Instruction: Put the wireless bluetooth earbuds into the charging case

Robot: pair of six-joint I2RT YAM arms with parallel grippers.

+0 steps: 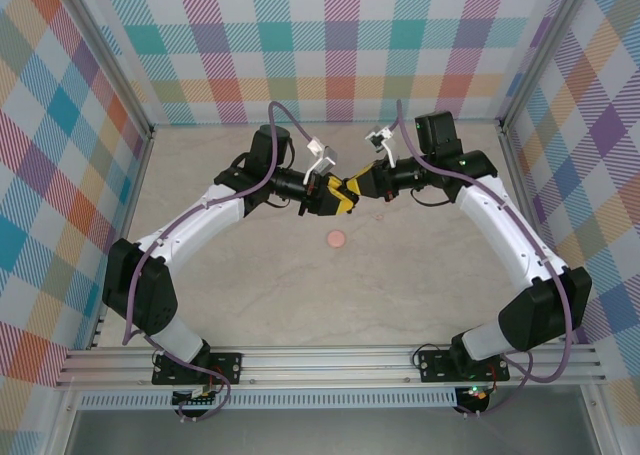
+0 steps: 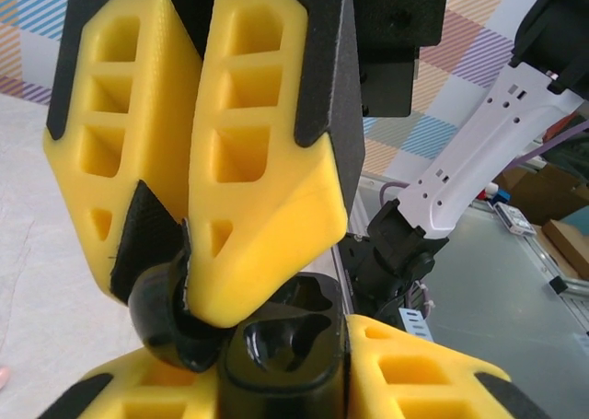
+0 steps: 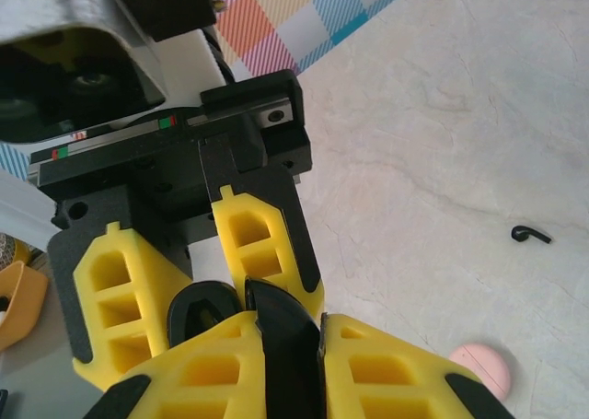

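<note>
so the left gripper [image 2: 285, 387] clamped the black case [image 2: 276, 341], right gripper [image 3: 293, 350] pinched its lid [image 3: 279, 320], and 1 black earbud [image 3: 531, 234] just sat on the table [image 3: 460, 115].

Black case [image 2: 276, 354] cropped at the bottom edge, pink case [image 3: 483, 366] partly behind the right claw [image 3: 291, 334].

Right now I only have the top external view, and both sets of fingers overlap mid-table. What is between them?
Observer: From the left wrist camera, the left fingers clamp an open black charging case; its pockets look empty.
Operator: And the other arm?
Observer: The right fingers are shut on a rounded black part at the case's edge, probably its lid.
Operator: Any earbud within sight?
Observer: From the right wrist camera, one black earbud lies on the table, apart from a pink round case.
</note>
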